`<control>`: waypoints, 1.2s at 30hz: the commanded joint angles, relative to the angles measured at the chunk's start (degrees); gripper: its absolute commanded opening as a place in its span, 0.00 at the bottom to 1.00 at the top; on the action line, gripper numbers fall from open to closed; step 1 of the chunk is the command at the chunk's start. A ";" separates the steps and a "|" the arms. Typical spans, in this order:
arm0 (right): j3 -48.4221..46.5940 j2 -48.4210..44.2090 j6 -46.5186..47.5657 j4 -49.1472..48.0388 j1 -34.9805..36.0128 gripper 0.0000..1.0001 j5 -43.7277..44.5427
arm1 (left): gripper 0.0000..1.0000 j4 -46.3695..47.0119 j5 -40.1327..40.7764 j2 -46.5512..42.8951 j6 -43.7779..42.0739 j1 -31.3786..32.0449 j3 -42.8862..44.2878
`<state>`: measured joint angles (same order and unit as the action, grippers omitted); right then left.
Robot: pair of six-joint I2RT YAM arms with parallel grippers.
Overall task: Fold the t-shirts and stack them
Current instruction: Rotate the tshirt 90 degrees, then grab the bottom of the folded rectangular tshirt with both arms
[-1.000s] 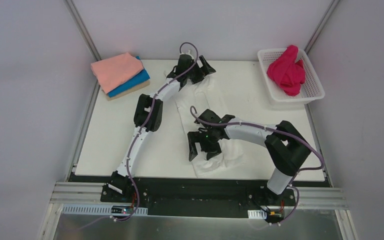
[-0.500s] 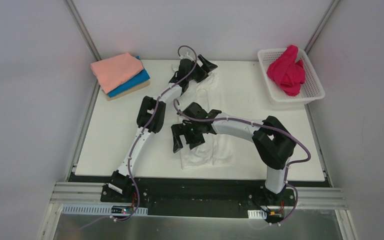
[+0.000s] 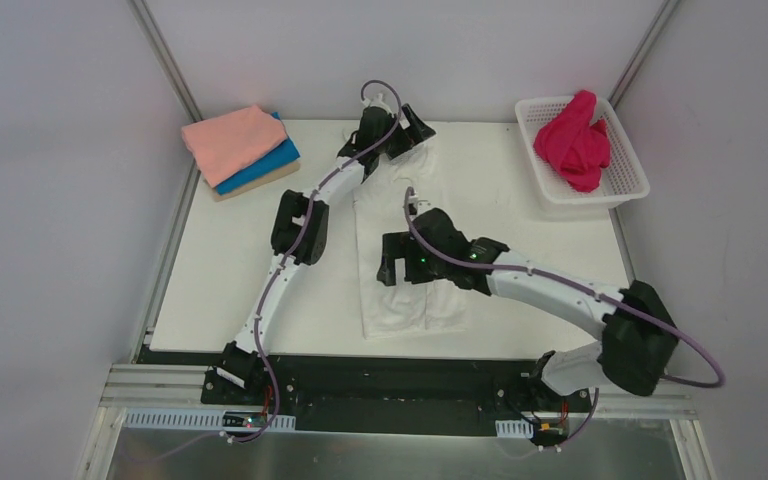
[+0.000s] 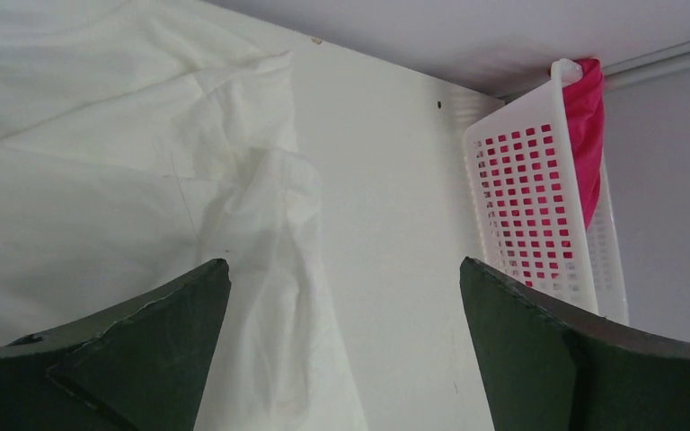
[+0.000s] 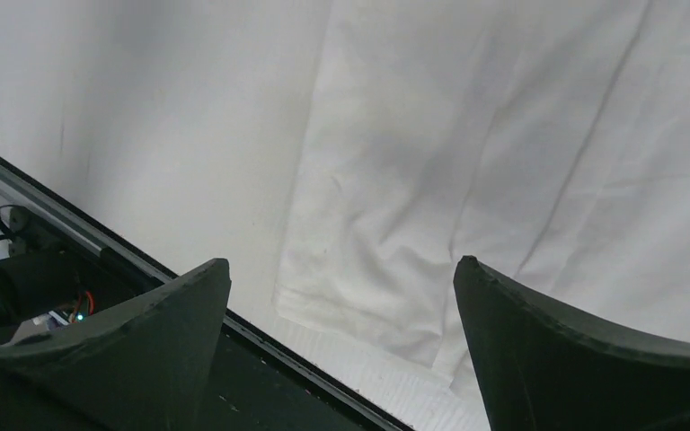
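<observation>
As it lies, white tee (image 3: 400, 311) (narrow) runs lengthwise — near to far

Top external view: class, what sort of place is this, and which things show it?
Probably a robot lab test cell: a left arm and right arm mounted at a white table, bare walls framed by metal rails, and a folded t-shirt stack.

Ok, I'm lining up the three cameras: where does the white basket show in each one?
Top view: the basket stands at the far right corner of the table, upper right of the picture.
Left wrist: the basket is at the right side, its lattice wall facing the camera.
Right wrist: not in it.
Shared landmark: the white shirt appears in all three; the magenta shirt in the basket links the first two.
</observation>
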<state>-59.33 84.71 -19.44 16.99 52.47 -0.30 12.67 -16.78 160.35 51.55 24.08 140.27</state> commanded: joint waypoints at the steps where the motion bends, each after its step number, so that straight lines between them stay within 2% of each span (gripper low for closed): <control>1: 7.67 -9.51 -6.71 -6.25 -0.46 0.99 10.58 | 1.00 -5.08 1.39 -12.67 -11.45 0.45 4.41; 5: 10.59 -16.06 -10.19 -3.68 -2.13 0.99 16.79 | 1.00 -6.60 -3.83 -18.02 -12.97 0.53 2.76; 8: 12.60 -20.63 -13.43 -0.16 -3.47 0.99 22.52 | 1.00 -11.49 -8.69 -24.39 -13.39 0.54 -2.66; 10: 14.10 -22.92 -15.84 3.60 -4.83 0.99 26.19 | 1.00 -18.53 -11.78 -30.19 -15.30 0.56 -8.55; 12: 14.87 -24.68 -16.23 7.52 -6.38 0.99 26.44 | 1.00 -21.56 -12.72 -38.21 -16.90 0.73 -19.72; 15: 16.39 -26.17 -17.16 12.16 -9.22 0.99 22.90 | 1.00 -21.89 -6.31 -52.63 -17.46 2.26 -41.64; 19: 19.17 -26.04 -17.76 15.16 -14.46 0.98 11.86 | 1.00 -22.65 6.57 -68.88 -20.13 8.30 -65.06; 22: 21.37 -24.32 -16.30 15.14 -17.50 0.94 2.87 | 1.00 -22.97 6.74 -78.29 -17.64 10.70 -79.63; 27: 24.11 -22.31 -13.80 13.56 -19.06 0.85 -9.71 | 1.00 -27.76 5.82 -91.02 -12.53 14.11 -94.18; 32: 27.55 -23.25 -14.73 13.10 -19.15 0.84 -8.96 | 1.00 -28.05 2.31 -95.67 -4.16 18.97 -105.45; 36: 30.46 -24.45 -16.47 11.48 -19.11 0.80 -6.89 | 0.90 -27.94 3.52 -93.41 -0.85 22.30 -107.79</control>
<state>-30.79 62.15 -34.39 29.67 33.61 -6.96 -14.98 -13.41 65.39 44.82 43.92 34.28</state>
